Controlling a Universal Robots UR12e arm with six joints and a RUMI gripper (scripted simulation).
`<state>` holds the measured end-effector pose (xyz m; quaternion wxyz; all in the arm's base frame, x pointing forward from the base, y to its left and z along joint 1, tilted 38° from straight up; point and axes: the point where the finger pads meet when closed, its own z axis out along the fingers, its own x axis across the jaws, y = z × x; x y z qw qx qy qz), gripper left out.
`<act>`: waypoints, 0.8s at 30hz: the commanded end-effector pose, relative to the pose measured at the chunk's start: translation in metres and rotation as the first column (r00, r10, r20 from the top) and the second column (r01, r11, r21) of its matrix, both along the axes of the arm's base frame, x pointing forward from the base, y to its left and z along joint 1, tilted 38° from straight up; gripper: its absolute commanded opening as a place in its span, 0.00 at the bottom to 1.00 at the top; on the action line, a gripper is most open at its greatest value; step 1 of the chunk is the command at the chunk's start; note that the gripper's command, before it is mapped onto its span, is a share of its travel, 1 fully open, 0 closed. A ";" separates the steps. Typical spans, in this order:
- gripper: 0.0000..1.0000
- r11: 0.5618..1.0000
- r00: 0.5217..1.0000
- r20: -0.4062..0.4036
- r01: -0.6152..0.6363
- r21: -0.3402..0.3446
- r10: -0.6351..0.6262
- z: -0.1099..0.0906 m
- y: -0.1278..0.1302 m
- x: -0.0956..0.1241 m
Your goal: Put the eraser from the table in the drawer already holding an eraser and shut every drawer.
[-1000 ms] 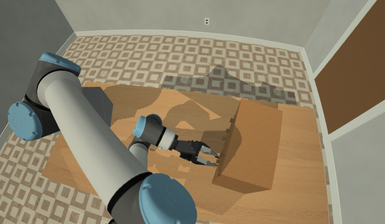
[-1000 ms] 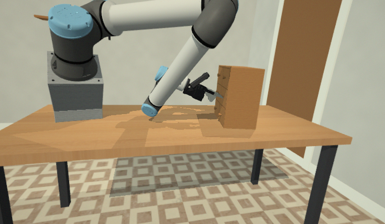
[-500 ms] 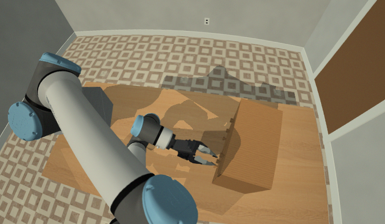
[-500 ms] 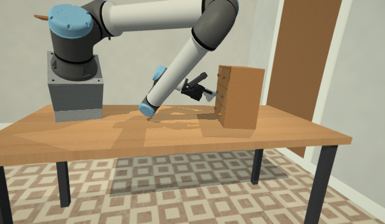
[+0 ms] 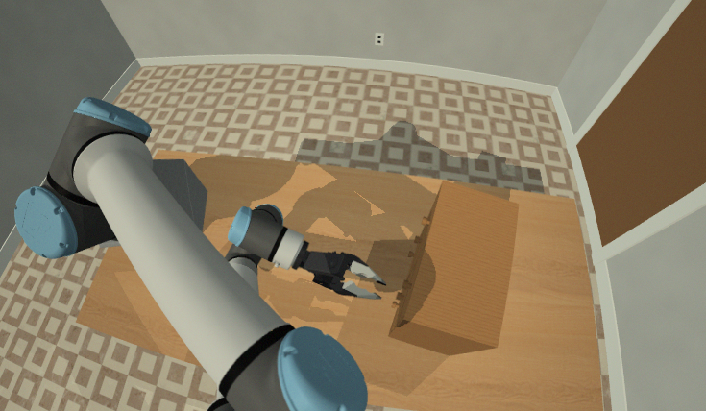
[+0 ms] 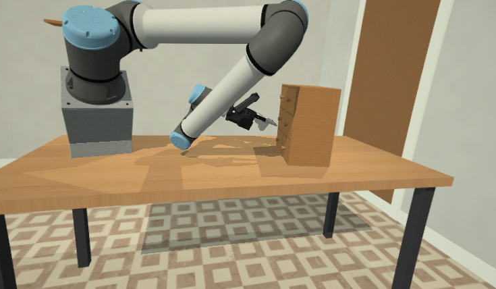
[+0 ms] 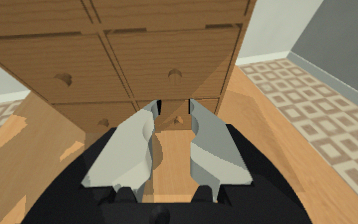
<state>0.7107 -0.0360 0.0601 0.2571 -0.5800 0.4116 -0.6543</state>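
The wooden chest (image 5: 467, 265) (image 6: 314, 125) stands upright on the table (image 5: 549, 306) (image 6: 221, 179). Its drawer fronts, in two columns and three rows, all look shut. My gripper (image 5: 382, 290) (image 6: 276, 125) (image 7: 174, 100) is partly open with nothing between its fingers. The fingertips are a little in front of the chest, near the middle-row drawer (image 7: 200, 55) on the right side of the wrist view. That drawer's round knob (image 7: 175, 75) shows just beyond the tips, not between them. No eraser is visible in any view, and the insides of the drawers are hidden.
The robot's grey base block (image 6: 100, 129) stands at the other end of the table. Another middle-row knob (image 7: 64, 79) sticks out to the left in the wrist view, and a lower knob (image 7: 178, 120) shows between and beyond the fingers. The forearm hides part of the table in the top view.
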 end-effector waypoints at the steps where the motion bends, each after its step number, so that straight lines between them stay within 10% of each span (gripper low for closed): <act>1: 0.20 1.000 1.000 0.001 -0.001 0.000 0.001 -0.001 0.001 -0.005; 24: 0.20 1.000 1.000 0.001 -0.001 0.000 0.001 0.000 0.009 -0.039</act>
